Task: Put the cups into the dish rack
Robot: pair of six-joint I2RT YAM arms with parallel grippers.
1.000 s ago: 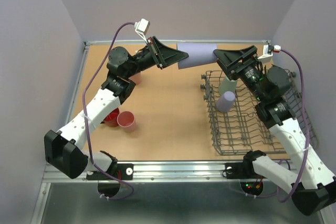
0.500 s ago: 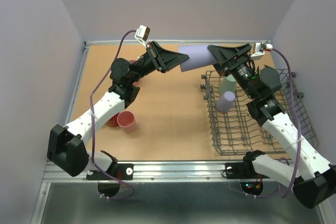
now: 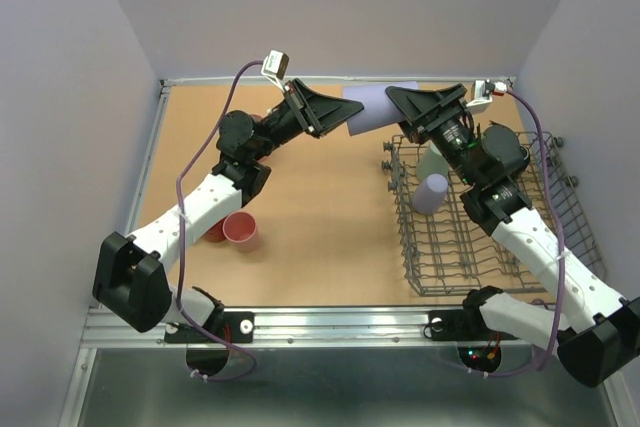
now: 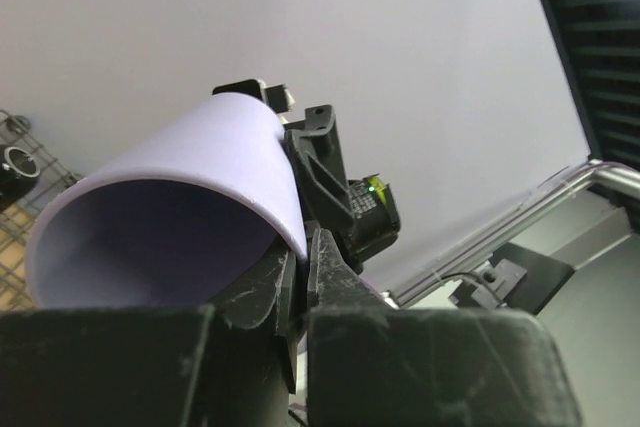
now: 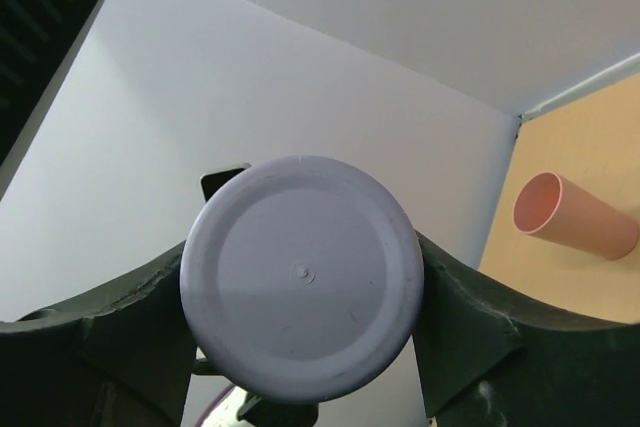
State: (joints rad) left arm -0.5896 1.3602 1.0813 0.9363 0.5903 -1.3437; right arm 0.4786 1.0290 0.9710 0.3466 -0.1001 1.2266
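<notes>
A lavender cup [image 3: 375, 112] hangs on its side in the air at the back of the table, between my two grippers. My left gripper [image 3: 343, 117] is shut on its rim, one finger inside the mouth [image 4: 170, 217] and one outside. My right gripper [image 3: 398, 105] is shut on the cup's closed base [image 5: 300, 277], a finger pressing each side. The grey wire dish rack [image 3: 408, 247] stands at the right and holds a second lavender cup [image 3: 430, 193] and a sage-green cup [image 3: 434, 160]. A pink cup [image 3: 241, 231] and a red mug [image 3: 211, 228] stand at the left.
Another pink cup [image 5: 575, 215] stands upright on the brown table, seen past my right fingers. Grey walls close in the back and both sides. A metal rail [image 3: 320, 319] runs along the near edge.
My right gripper moved left onto the lavender cup's base and closed on it. My left gripper, still holding the rim, stayed nearly in place.
</notes>
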